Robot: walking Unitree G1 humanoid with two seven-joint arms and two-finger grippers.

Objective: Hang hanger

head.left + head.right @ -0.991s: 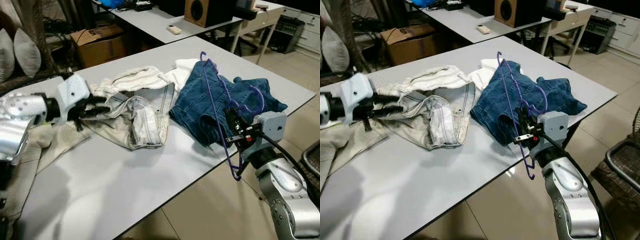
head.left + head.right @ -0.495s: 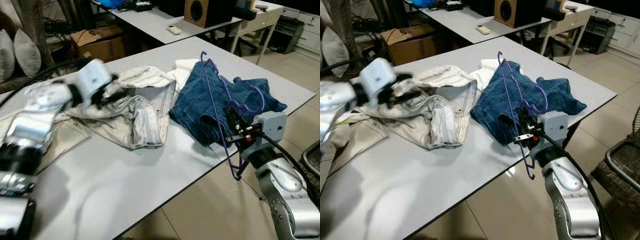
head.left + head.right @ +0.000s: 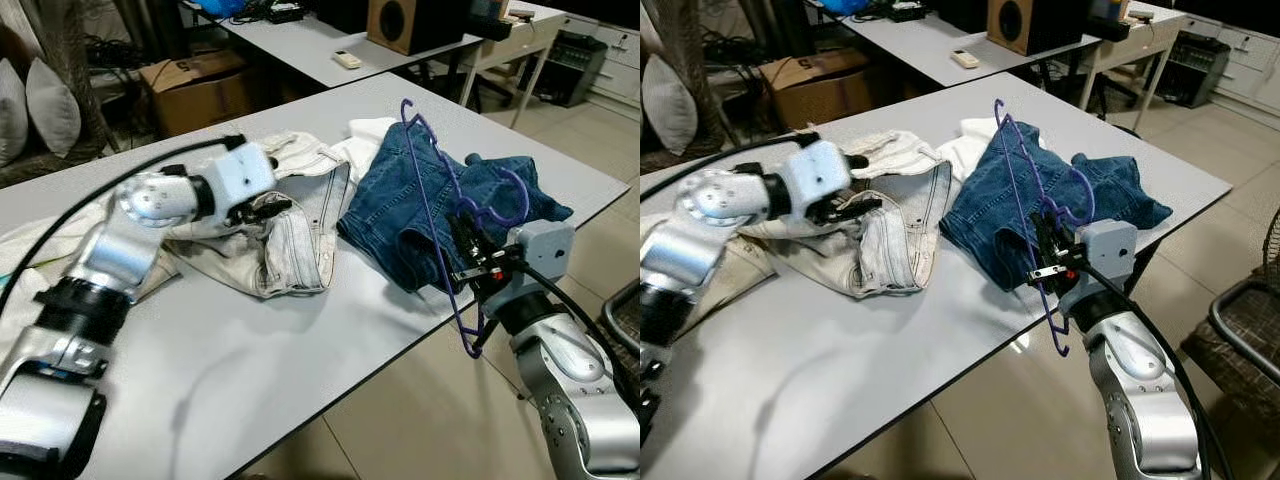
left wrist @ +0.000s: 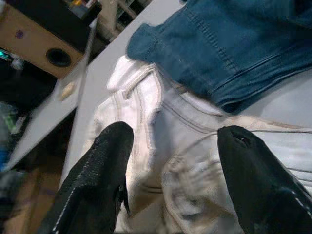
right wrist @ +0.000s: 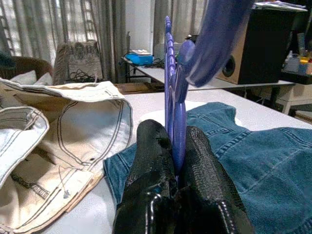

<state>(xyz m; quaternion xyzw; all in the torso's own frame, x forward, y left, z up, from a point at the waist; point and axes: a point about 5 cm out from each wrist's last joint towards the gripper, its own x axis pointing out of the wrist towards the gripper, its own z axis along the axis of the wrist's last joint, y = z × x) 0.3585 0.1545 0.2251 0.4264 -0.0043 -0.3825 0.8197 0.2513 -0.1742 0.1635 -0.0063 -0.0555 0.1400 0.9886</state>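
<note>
Pale, crumpled jeans lie on the grey tabletop, and my left claw hovers over them, fingers spread wide and empty. Beside them lies a blue denim garment. At the tabletop's right edge my right claw is clamped tight on the purple hanger, held upright above that denim.

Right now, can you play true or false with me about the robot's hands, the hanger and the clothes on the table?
1. The right hand is pinching the purple hanger. True.
2. The left hand is holding the hanger too. False: it is open over the pale jeans.
3. The blue jeans lie on the grey table. True.
4. The hanger is lying flat on the floor. False: it stands up from the right hand, at the table's edge.
5. A speaker sits on the far table. True.
</note>
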